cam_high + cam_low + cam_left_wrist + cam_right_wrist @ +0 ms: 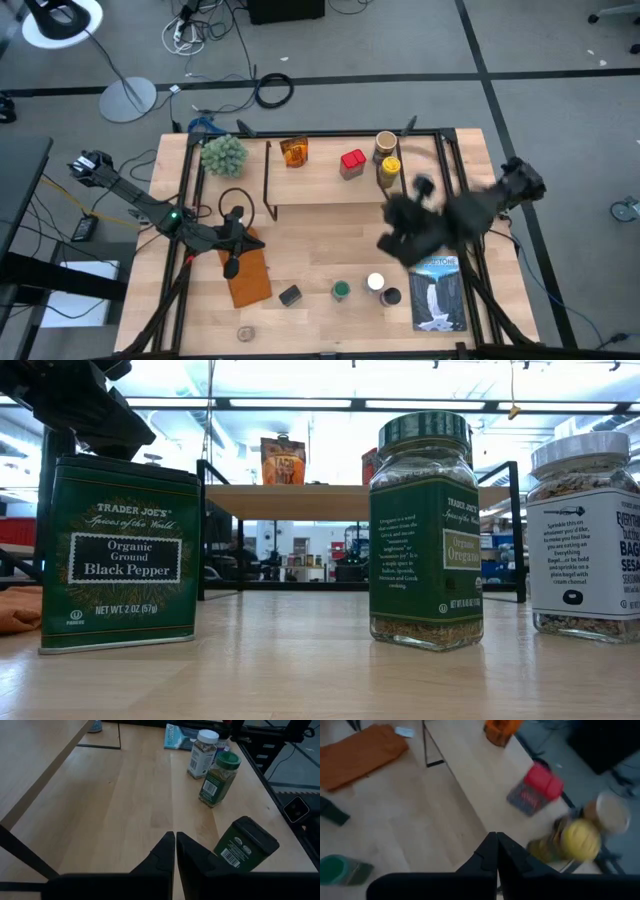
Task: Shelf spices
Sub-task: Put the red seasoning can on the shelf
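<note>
Four spices already stand on the shelf (pixel 330 190): an amber pouch (pixel 294 152), a red-lidded jar (pixel 352 163), a tan-lidded jar (pixel 386 145) and a yellow-lidded jar (pixel 389 171), the last two close together at the shelf's right end. Beside the shelf's left end sits a green leafy ball (pixel 224 153).

More spices wait at the table's (pixel 320 240) near edge: a dark green black-pepper tin (pixel 290 295), a green-lidded oregano jar (pixel 342 290), a white-lidded jar (pixel 375 283) and a dark-lidded one (pixel 391 297) just beside it. A small round tan tin (pixel 245 333) lies apart near the front left corner.

Right of these jars lies a blue-and-white book (pixel 440 292), and a folded orange-brown cloth (pixel 247 270) lies left of the pepper tin.

The right pincer (pixel 496 851) hangs above the table just in front of the shelf's right end, fingers pressed together and holding nothing; the yellow-lidded jar is near it. The left pincer (pixel 175 851) rests over the orange-brown cloth, fingers also together and empty, with the pepper tin just beside it and the oregano and white-lidded jars beyond.
</note>
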